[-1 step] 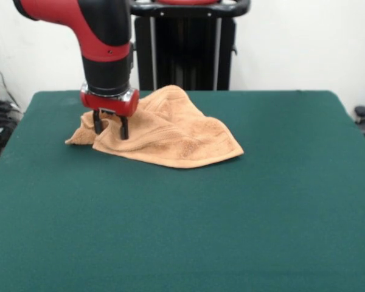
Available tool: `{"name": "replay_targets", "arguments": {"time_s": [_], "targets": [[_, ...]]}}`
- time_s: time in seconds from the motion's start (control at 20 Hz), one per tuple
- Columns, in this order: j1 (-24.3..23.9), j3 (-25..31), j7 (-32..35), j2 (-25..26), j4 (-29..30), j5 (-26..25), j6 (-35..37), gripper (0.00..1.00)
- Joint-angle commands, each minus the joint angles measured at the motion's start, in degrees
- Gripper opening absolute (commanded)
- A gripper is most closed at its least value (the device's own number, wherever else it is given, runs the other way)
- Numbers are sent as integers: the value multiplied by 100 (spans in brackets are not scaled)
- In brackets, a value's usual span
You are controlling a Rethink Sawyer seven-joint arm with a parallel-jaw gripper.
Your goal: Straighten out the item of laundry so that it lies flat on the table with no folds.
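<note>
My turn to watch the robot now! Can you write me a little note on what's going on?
Gripper: down at the towel's left end as the front view shows it, two dark fingers apart, open, cloth between and around them. They do not pinch it yet.
Towel: on the far half of the table, left of the middle, bunched up with a raised hump and several folds.
Done: the arm has reached the towel.
Left: grab an edge, pull the towel out, and smooth it until it lies flat with no folds.
</note>
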Motion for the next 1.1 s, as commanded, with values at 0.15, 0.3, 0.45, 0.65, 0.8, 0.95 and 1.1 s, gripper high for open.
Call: {"name": "replay_targets", "arguments": {"time_s": [0.15,0.3,0.45,0.65,0.8,0.95,1.1], "targets": [[270,520,468,63,6,-176,-296,100],[276,515,472,49,16,-173,-292,100],[286,500,463,59,0,-191,-305,100],[285,510,410,62,-19,-183,-183,100],[309,487,427,58,-31,-191,-217,0],[293,501,454,62,-23,-172,-264,0],[300,497,461,68,-24,-165,-265,0]]}}
